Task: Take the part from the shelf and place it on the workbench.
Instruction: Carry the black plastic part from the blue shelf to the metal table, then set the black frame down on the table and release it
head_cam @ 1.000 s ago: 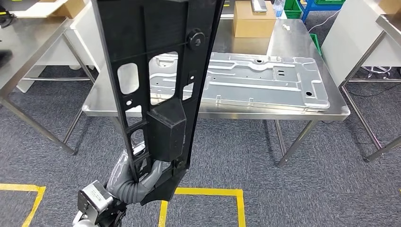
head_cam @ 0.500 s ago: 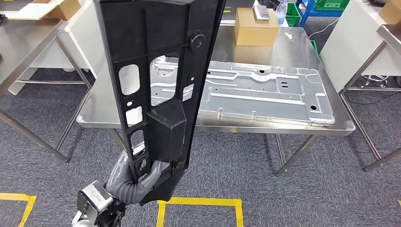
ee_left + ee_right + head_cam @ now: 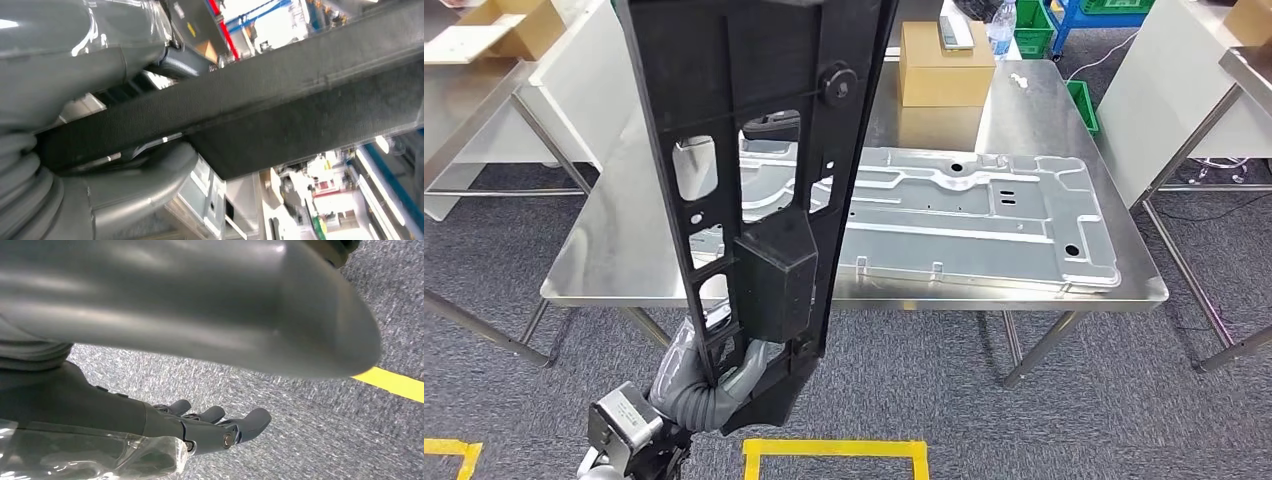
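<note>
At the far left, an open cardboard box (image 3: 509,25) sits on a side surface (image 3: 464,110); what it holds cannot be made out. Near the left foreground, the left robot hand (image 3: 714,375) grips the lower end of the long black part (image 3: 759,170), fingers wrapped through its openings, and holds it upright in front of the camera, above the floor and just short of the main steel surface (image 3: 614,255). The part's cutouts show the surface behind it. On that surface lies a large flat metal panel (image 3: 964,215), reaching from behind the part almost to the right edge and close to the near edge. A bare strip of surface lies left of the part. At the far edge stands a closed brown carton (image 3: 946,62). Green crates (image 3: 1034,18) stand on the floor beyond. Grey carpet (image 3: 1084,420) lies open on the near right, with yellow tape (image 3: 834,450) in front. The right robot hand (image 3: 210,427) hangs over the carpet, fingers loosely extended, holding nothing.
</note>
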Controlling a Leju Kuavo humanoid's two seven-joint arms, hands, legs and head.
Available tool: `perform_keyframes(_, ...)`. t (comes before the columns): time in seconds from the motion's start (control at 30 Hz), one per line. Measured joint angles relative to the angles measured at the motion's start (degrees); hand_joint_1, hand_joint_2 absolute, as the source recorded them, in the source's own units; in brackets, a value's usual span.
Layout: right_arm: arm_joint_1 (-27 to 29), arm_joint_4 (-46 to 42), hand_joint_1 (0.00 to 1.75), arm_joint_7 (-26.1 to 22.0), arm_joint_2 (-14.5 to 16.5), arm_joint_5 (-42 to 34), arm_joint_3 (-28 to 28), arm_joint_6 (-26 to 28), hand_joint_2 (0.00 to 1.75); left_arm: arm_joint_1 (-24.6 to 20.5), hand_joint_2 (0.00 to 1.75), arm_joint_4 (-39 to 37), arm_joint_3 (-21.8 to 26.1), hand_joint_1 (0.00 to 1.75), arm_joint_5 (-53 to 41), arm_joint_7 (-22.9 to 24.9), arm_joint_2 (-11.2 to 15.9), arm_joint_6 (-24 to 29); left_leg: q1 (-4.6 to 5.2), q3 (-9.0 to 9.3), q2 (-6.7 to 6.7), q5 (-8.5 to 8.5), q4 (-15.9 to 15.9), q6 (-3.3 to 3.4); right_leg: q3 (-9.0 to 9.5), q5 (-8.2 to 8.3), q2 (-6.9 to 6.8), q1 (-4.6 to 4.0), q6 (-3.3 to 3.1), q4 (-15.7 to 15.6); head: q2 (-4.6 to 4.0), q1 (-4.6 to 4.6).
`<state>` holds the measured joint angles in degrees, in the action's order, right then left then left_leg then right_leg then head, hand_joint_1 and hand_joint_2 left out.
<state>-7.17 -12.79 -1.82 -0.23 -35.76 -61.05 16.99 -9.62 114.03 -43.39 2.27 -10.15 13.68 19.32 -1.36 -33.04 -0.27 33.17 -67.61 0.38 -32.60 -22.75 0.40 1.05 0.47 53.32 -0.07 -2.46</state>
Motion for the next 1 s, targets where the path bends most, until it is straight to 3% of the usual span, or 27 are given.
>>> perform_keyframes(0.03, 0.0, 0.0, 0.00, 0.0, 0.0, 0.0, 0.0, 0.0, 0.00, 0.1, 1.75, 0.0, 0.0, 1.75, 0.0, 0.0, 0.0, 0.0, 0.02, -2.23, 0.00, 1.15, -2.6, -0.11, 0.48, -0.46, 0.18, -0.03, -0.08, 0.0, 0.00, -0.01)
perform_keyframes(0.07, 0.1, 0.0, 0.00, 0.0, 0.0, 0.0, 0.0, 0.0, 0.00, 0.1, 1.75, 0.0, 0.0, 1.75, 0.0, 0.0, 0.0, 0.0, -0.01, -3.51, 0.00, 1.24, -3.1, -0.24, 1.08, -0.95, 0.37, -0.03, -0.11, 0.0, 0.00, -0.01)
perform_keyframes(0.1, 0.1, 0.0, 0.00, 0.0, 0.0, 0.0, 0.0, -0.1, 0.00, 0.1, 1.75, 0.0, 0.0, 1.75, 0.0, 0.0, 0.0, 0.0, -0.08, -3.78, 0.01, -0.14, -1.4, -0.35, 1.77, -1.45, 0.59, 0.00, -0.07, 0.0, 0.00, -0.02)
perform_keyframes(0.2, 0.1, 0.0, 0.00, 0.0, 0.0, 0.0, 0.0, -0.1, 0.00, 0.1, 1.75, 0.0, 0.0, 1.75, 0.0, 0.0, 0.0, 0.0, -0.19, -1.38, 0.04, -8.82, 10.1, -0.20, 3.86, -3.03, 1.08, 0.00, 0.52, 0.0, 0.00, -0.09)
perform_keyframes(0.27, 0.1, 0.0, 0.00, 0.1, 0.1, 0.0, 0.0, -0.2, 0.00, 0.1, 1.75, 0.0, 0.0, 1.75, 0.1, 0.0, 0.0, 0.0, 0.14, -0.55, -0.03, -11.01, 13.7, 0.34, 4.57, -3.82, 1.27, -0.09, 1.34, 0.1, 0.00, -0.07)
perform_keyframes(0.37, 0.0, 0.0, 0.00, 0.1, 0.1, 0.0, 0.0, -0.2, 0.00, 0.0, 1.75, 0.0, 0.0, 1.75, 0.1, 0.0, 0.1, 0.0, 0.36, 0.16, -0.18, -10.75, 13.8, 1.36, 5.19, -4.02, 1.25, -0.09, 2.28, 0.7, 0.00, -0.03)
perform_keyframes(0.47, 0.0, 0.0, 0.00, 0.1, 0.1, 0.0, 0.0, -0.2, 0.00, 0.0, 1.75, 0.0, 0.0, 1.75, 0.1, 0.0, 0.1, 0.0, 0.34, 0.59, -0.23, -10.73, 13.9, 1.57, 5.29, -4.08, 1.23, -0.08, 2.41, 0.8, 0.00, -0.04)
perform_keyframes(0.53, -0.1, 0.0, 0.00, 0.2, 0.1, 0.1, 0.0, -0.2, 0.00, 0.0, 1.75, 0.0, 0.0, 1.75, 0.1, 0.0, 0.1, 0.1, 0.17, 1.22, -0.21, -10.66, 14.1, 1.86, 4.82, -5.08, 0.93, 0.03, 2.55, 2.3, 0.00, 0.02)
perform_keyframes(0.6, -0.1, 0.0, 0.00, 0.3, 0.1, 0.2, 0.0, -0.2, 0.00, 0.0, 1.75, 0.0, 0.0, 1.75, 0.1, 0.0, 0.1, 0.1, 0.04, 2.18, -0.15, -10.05, 14.2, 2.31, -0.74, -8.77, 0.57, 0.13, 2.98, 11.4, 0.00, 0.15)
perform_keyframes(0.63, -0.1, 0.0, 0.00, 0.5, 0.1, 0.3, 0.0, -0.2, 0.00, 0.0, 1.75, 0.0, 0.0, 1.75, 0.3, -0.1, 0.1, 0.0, 0.04, 2.57, -0.17, -9.62, 14.1, 2.41, -3.42, -9.54, 0.52, 0.15, 3.16, 14.8, 0.00, 0.19)
perform_keyframes(0.67, -0.1, 0.0, 0.00, 0.6, 0.0, 0.3, -0.1, -0.2, 0.00, 0.0, 1.75, 0.0, -0.1, 1.75, 0.6, -0.2, 0.1, 0.0, 0.02, 3.04, -0.22, -9.13, 14.1, 2.40, -5.49, -9.22, 0.50, 0.16, 3.28, 16.5, 0.00, 0.23)
perform_keyframes(0.73, -0.1, 0.0, 0.00, 0.8, 0.0, 0.5, -0.1, -0.2, 0.00, 0.0, 1.75, 0.0, -0.1, 1.75, 1.5, -0.5, 0.0, -0.2, -0.10, 4.02, -0.36, -8.31, 14.1, 2.03, -3.49, -3.73, 0.47, 0.19, 3.25, 9.1, 0.00, 0.25)
perform_keyframes(0.8, -0.3, 0.0, 0.00, 0.9, -0.1, 0.8, -0.1, -0.2, 0.00, -0.3, 1.75, 0.0, -0.1, 1.75, 2.0, -0.8, 0.0, -0.4, -0.07, 4.64, -0.40, -7.61, 14.1, 1.42, -1.44, -0.88, 0.37, -0.06, 2.89, 2.9, 0.01, 0.28)
perform_keyframes(0.93, -0.7, 0.0, 0.00, 1.5, -0.1, 1.9, -0.4, -0.8, 0.00, -3.3, 1.75, 0.0, -0.5, 1.75, 2.4, -0.4, -0.3, -1.9, 0.08, 4.66, -0.30, -6.87, 13.6, 0.37, -1.03, -0.61, 0.10, -0.40, 1.03, 1.4, 0.01, 0.16)
perform_keyframes(1.0, -1.2, 0.0, 0.00, 1.9, -0.1, 2.8, -0.8, -1.2, 0.00, -6.2, 1.75, 0.0, -1.0, 1.75, 3.0, 0.5, -0.7, -3.2, 0.00, 2.89, -0.12, -4.92, 9.9, 0.13, -0.79, -0.61, 0.06, -0.34, 0.53, 1.4, 0.00, 0.05)
